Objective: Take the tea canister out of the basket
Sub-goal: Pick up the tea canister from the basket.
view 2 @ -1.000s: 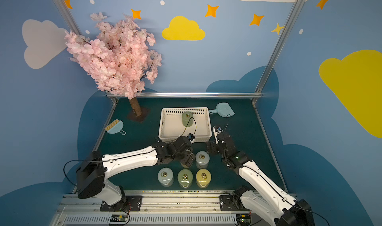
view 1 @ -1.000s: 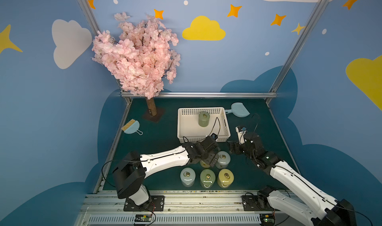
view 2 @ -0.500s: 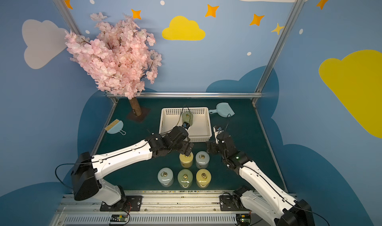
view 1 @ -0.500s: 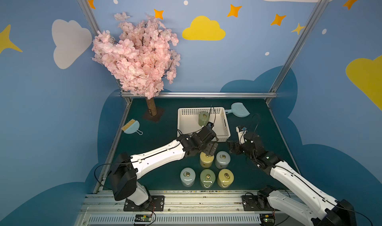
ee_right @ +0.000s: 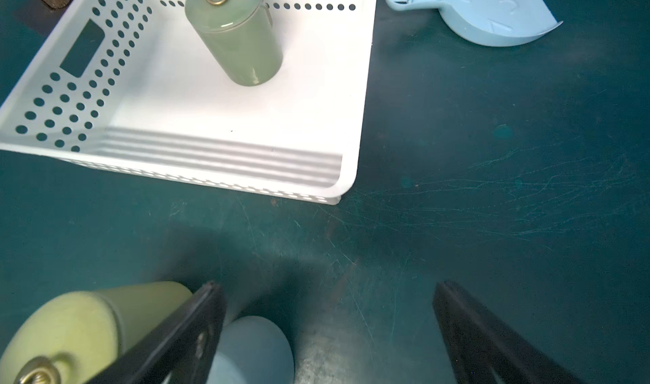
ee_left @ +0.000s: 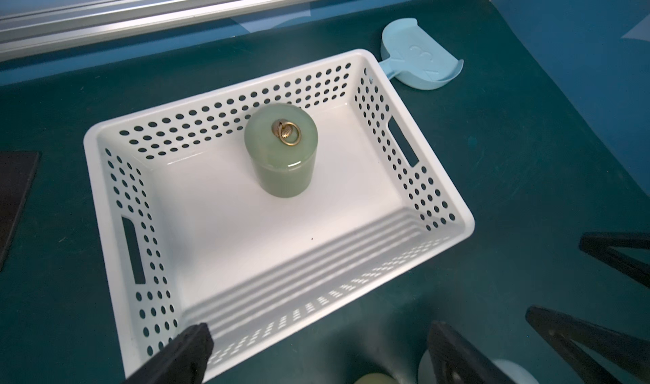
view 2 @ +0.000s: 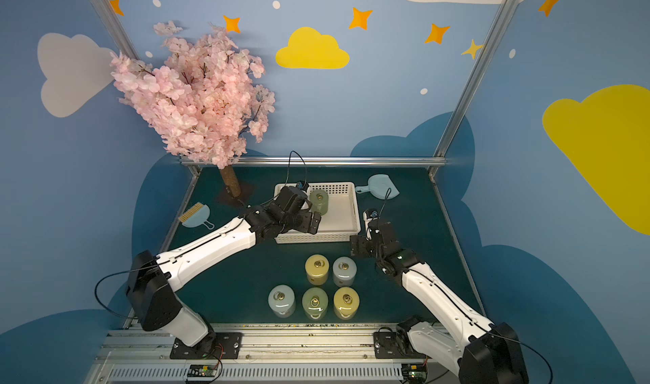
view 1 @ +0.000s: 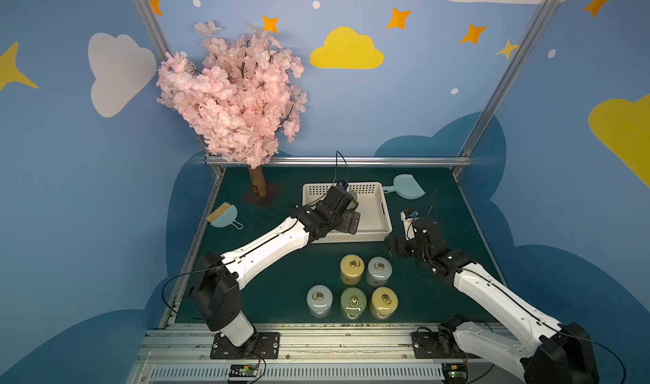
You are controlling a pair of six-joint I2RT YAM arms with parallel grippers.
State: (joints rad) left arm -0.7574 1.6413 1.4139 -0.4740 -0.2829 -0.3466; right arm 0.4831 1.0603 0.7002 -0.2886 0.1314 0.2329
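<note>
A pale green tea canister (view 2: 319,201) with a brass ring on its lid stands upright toward the back of the white perforated basket (view 2: 355,220). It also shows in the left wrist view as the tea canister (ee_left: 281,150) inside the basket (ee_left: 457,206), and in the right wrist view (ee_right: 235,34). My left gripper (view 2: 314,223) hangs open over the basket's near side, short of the canister, with nothing between its fingers (ee_left: 197,336). My right gripper (view 1: 394,248) is open low over the mat, right of the basket's near corner (ee_right: 346,185).
Several canisters stand on the green mat in front of the basket, among them a yellow one (view 1: 351,268) and a grey one (view 1: 378,269) near my right gripper. A pale blue dustpan (view 1: 408,187) lies to the right of the basket, with a brush (view 1: 223,215) and a blossom tree (view 1: 239,94) at the left.
My left gripper has risen from the yellow canister in the group on the mat and moved back over the basket's near side. The right arm has shifted slightly.
</note>
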